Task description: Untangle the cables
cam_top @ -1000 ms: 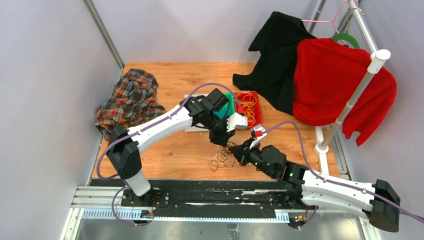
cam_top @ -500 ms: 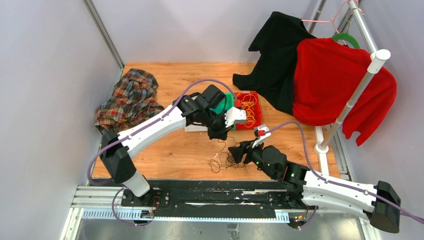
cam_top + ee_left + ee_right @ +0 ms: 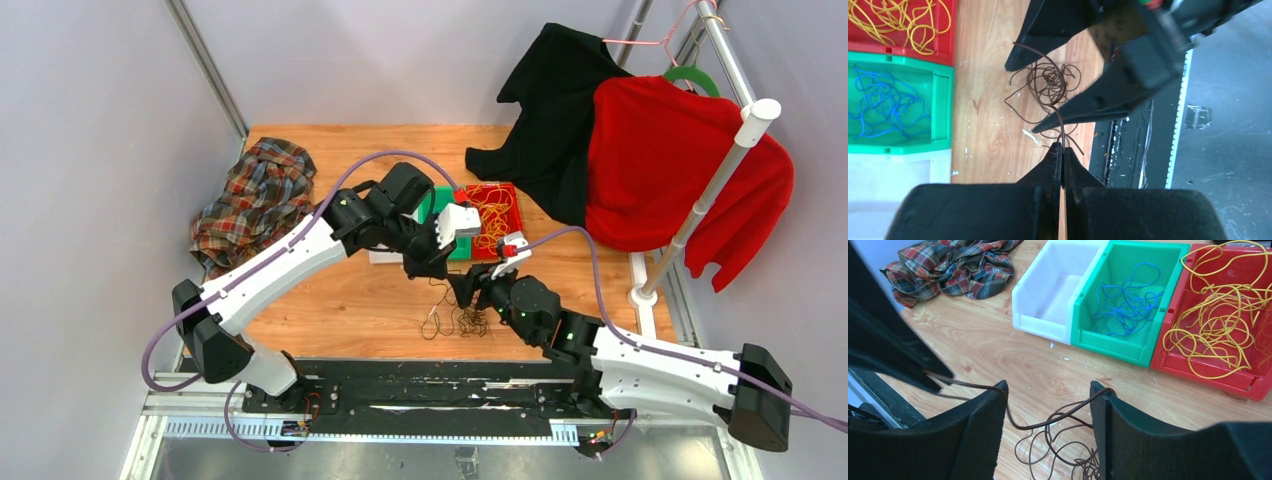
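Left wrist view: your left gripper [image 3: 1062, 150] is pinched tight on one strand of the dark cables [image 3: 1048, 82], which lie in a loose tangle on the table [image 3: 983, 75]. Your right gripper [image 3: 1048, 432] stands wide, with that strand crossing the gap unclamped. Its black fingers [image 3: 1108, 95] cover part of the tangle here. From the right wrist, the lower loops are cut off at the bottom of the frame. From above, both tips blur dark on dark.

The white bin [image 3: 1040, 322], the green bin [image 3: 1113, 347] with blue cables [image 3: 1125, 305] and the red bin [image 3: 1198, 372] with yellow cables [image 3: 1218, 325] sit just beyond. The tangle lies near the table's front edge, by the black rail [image 3: 1128, 145]. Bare wood opens to the left, toward the plaid shirt [image 3: 948, 262].
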You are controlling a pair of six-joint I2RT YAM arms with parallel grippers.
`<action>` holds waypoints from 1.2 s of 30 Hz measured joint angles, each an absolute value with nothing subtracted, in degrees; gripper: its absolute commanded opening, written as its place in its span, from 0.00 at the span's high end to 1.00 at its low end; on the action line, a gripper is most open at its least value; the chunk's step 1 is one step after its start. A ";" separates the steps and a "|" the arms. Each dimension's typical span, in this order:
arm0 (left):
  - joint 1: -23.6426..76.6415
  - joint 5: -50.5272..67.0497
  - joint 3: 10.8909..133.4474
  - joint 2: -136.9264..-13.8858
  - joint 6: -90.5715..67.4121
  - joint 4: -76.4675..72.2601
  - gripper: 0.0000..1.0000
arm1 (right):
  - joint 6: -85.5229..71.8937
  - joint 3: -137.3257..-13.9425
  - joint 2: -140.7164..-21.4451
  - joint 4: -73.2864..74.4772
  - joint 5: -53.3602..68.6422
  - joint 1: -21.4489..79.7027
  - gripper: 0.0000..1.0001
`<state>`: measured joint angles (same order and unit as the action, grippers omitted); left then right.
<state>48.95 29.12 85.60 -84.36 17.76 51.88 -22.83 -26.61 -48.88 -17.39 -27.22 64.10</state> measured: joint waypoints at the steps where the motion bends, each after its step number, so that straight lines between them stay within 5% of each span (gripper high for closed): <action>1: 48.95 29.67 86.41 -84.27 17.93 53.01 0.99 | -22.74 -26.61 -49.71 -18.06 -27.22 64.10 0.47; 12: 48.95 31.35 101.49 -80.75 22.44 61.45 1.00 | -21.32 -26.44 -61.54 -30.55 -27.24 64.10 0.57; 23: 48.95 16.99 129.08 -76.53 28.45 59.94 0.99 | -21.65 -26.39 -73.54 -37.91 -23.70 64.10 0.61; 30: 48.95 2.46 122.04 -69.30 36.64 47.33 0.99 | -24.12 -23.07 -74.50 -39.18 -20.73 64.10 0.62; 36: 46.50 -4.10 111.37 -66.06 40.99 41.21 0.99 | -25.80 -20.10 -67.61 -32.29 -19.55 64.14 0.43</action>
